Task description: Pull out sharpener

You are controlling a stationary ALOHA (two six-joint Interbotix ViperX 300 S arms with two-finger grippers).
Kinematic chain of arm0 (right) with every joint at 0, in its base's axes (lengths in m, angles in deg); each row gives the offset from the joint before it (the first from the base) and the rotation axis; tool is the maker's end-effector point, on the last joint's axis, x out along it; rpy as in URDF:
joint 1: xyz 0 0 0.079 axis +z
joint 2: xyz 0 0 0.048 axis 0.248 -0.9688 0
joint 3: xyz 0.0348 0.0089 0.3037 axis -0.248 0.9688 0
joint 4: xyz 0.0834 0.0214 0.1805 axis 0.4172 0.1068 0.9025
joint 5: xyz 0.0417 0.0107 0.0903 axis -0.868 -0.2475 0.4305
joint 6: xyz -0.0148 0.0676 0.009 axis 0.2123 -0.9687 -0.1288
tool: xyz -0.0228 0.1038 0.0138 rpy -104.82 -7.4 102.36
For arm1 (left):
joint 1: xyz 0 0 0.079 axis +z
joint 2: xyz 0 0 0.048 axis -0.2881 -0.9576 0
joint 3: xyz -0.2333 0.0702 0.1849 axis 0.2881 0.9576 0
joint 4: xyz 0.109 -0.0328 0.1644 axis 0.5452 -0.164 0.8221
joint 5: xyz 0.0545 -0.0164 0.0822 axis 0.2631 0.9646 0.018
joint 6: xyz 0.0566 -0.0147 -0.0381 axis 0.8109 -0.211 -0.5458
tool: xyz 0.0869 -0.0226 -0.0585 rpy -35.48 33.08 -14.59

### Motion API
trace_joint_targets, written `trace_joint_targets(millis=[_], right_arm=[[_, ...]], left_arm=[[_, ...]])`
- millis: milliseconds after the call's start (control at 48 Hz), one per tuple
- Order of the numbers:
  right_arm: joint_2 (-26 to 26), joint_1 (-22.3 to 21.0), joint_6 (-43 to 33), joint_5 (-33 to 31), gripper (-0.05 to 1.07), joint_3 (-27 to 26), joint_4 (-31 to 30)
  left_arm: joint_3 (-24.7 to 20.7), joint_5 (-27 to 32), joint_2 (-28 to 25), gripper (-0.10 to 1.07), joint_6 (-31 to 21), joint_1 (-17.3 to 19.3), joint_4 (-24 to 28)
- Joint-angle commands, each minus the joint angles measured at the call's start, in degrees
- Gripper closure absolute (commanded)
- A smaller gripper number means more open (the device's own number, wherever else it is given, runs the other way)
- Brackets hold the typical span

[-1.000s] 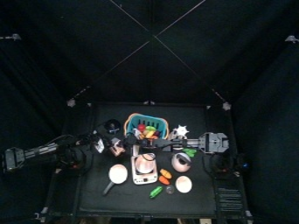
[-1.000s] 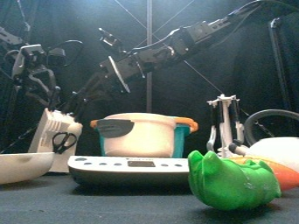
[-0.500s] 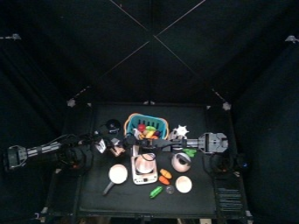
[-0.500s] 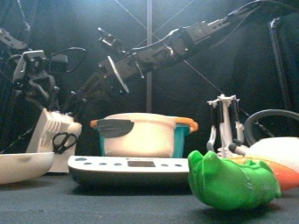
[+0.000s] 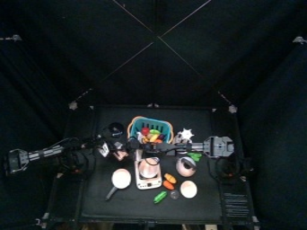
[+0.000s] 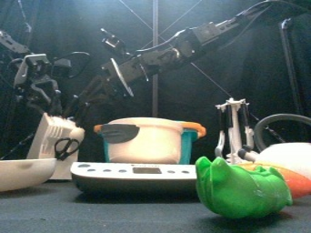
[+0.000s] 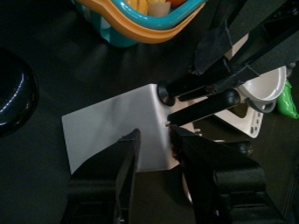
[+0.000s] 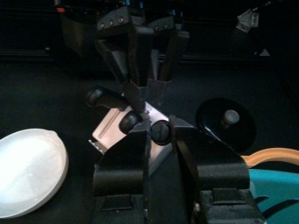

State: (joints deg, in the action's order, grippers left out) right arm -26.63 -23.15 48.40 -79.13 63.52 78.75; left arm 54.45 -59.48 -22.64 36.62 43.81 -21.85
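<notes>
Currently: left pincer point(image 7: 158, 153) wide over white block point(image 7: 117, 122); right pincer point(image 8: 149, 166) narrow, grip unclear. Risk: block tips when sharpener pulled.

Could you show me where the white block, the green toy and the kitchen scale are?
white block point(image 7: 117, 127), left wrist view, on its flat white face.
green toy point(image 6: 243, 189), front view, on its rounded body.
kitchen scale point(image 6: 134, 172), front view, on its front panel.

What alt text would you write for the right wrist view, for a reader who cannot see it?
The right gripper is closed on a black handle sticking out of a white block, while the left gripper hangs open just beyond it. A white bowl and a teal basket sit to either side.
</notes>
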Motion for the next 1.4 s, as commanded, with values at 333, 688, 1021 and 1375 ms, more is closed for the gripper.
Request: trace_joint_targets(millis=[333,688,1021,1375], right_arm=[[0.4,-0.2,-0.3,-0.4,0.64,-0.5,0.0],[0.6,-0.1,-0.2,-0.6,0.64,-1.7,-0.5],[1.0,0.5,-0.2,-0.6,0.64,-2.2,-0.8],[1.6,1.4,-0.2,-0.6,0.65,-2.8,-1.6]], left_arm=[[0.6,0.3,-3.2,0.24,0.2,2.2,-0.3],[2.3,3.1,-3.2,0.24,0.2,2.5,-1.0],[2.7,4.4,-3.3,0.24,0.1,2.5,-0.9],[2.9,4.5,-3.2,0.24,0.1,2.5,-1.0]])
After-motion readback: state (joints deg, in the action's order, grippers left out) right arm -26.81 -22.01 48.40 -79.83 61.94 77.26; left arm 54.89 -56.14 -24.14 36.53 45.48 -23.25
